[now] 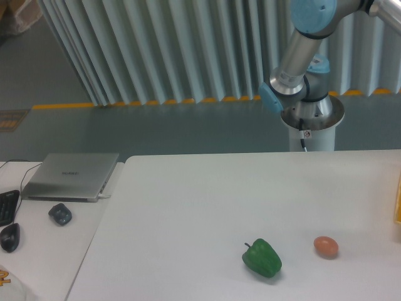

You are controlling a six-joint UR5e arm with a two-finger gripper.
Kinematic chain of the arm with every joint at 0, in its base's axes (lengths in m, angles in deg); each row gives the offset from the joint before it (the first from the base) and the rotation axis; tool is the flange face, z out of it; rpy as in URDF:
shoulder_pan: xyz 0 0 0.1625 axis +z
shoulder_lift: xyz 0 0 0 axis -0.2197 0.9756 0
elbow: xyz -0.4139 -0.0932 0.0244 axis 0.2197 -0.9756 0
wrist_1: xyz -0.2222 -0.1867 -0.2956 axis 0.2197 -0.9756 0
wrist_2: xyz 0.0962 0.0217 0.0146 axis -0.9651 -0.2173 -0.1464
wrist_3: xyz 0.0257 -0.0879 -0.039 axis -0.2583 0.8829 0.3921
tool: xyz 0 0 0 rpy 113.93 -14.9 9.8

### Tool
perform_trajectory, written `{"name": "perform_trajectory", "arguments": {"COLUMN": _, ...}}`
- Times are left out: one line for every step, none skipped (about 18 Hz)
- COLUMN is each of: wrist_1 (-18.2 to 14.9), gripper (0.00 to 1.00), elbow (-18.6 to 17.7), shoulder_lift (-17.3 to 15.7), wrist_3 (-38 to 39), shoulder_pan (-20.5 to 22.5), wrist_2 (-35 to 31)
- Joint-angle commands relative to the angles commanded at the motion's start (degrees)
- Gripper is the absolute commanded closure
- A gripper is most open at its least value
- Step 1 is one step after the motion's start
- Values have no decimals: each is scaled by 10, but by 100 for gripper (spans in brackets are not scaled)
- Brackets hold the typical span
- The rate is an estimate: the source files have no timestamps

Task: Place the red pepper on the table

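Observation:
The red pepper is not in view. The white table fills the lower part of the camera view. On it lie a green bell pepper and, to its right, a small orange-pink egg-shaped object. Only the arm's base and lower links show at the top right behind the table; the arm runs out of frame at the upper right. The gripper is out of view.
A paler side desk on the left holds a closed laptop, a dark small object, a mouse and a keyboard edge. A yellow edge shows at the table's far right.

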Motion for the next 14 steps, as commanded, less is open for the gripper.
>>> {"name": "perform_trajectory", "arguments": {"wrist_1": 0, "gripper": 0, "elbow": 1, "shoulder_lift": 1, "wrist_3": 3, "shoulder_pan": 0, "wrist_2": 0}}
{"name": "perform_trajectory", "arguments": {"wrist_1": 0, "gripper": 0, "elbow": 0, "shoulder_lift": 1, "wrist_3": 6, "shoulder_pan": 0, "wrist_2": 0}}
{"name": "perform_trajectory", "arguments": {"wrist_1": 0, "gripper": 0, "elbow": 1, "shoulder_lift": 3, "wrist_3": 7, "shoulder_pan": 0, "wrist_2": 0}}
{"name": "perform_trajectory", "arguments": {"wrist_1": 0, "gripper": 0, "elbow": 0, "shoulder_lift": 3, "wrist_3": 9, "shoulder_pan": -1, "wrist_2": -1}}
{"name": "perform_trajectory", "arguments": {"wrist_1": 0, "gripper": 0, "elbow": 1, "shoulder_lift": 3, "wrist_3": 15, "shoulder_pan": -1, "wrist_2": -1}}
{"name": "perform_trajectory", "arguments": {"wrist_1": 0, "gripper": 0, "elbow": 1, "shoulder_lift": 3, "wrist_3": 18, "shoulder_pan": -2, "wrist_2": -1}}
{"name": "perform_trajectory", "arguments": {"wrist_1": 0, "gripper": 0, "elbow": 1, "shoulder_lift": 3, "wrist_3": 18, "shoulder_pan": -2, "wrist_2": -2}}
{"name": "perform_trajectory", "arguments": {"wrist_1": 0, "gripper": 0, "elbow": 1, "shoulder_lift": 4, "wrist_3": 18, "shoulder_pan": -2, "wrist_2": -1}}
{"name": "perform_trajectory", "arguments": {"wrist_1": 0, "gripper": 12, "elbow": 1, "shoulder_lift": 4, "wrist_3": 18, "shoulder_pan": -2, "wrist_2": -2}}
{"name": "perform_trajectory", "arguments": {"wrist_1": -1, "gripper": 24, "elbow": 2, "shoulder_lift": 4, "wrist_3": 18, "shoulder_pan": -2, "wrist_2": -3}}
{"name": "perform_trajectory", "arguments": {"wrist_1": -1, "gripper": 36, "elbow": 2, "shoulder_lift": 3, "wrist_3": 18, "shoulder_pan": -2, "wrist_2": -3}}
{"name": "perform_trajectory", "arguments": {"wrist_1": -1, "gripper": 45, "elbow": 2, "shoulder_lift": 3, "wrist_3": 18, "shoulder_pan": -2, "wrist_2": -4}}
{"name": "perform_trajectory", "arguments": {"wrist_1": -1, "gripper": 57, "elbow": 2, "shoulder_lift": 3, "wrist_3": 18, "shoulder_pan": -2, "wrist_2": -10}}
{"name": "perform_trajectory", "arguments": {"wrist_1": -1, "gripper": 58, "elbow": 2, "shoulder_lift": 3, "wrist_3": 18, "shoulder_pan": -3, "wrist_2": -17}}
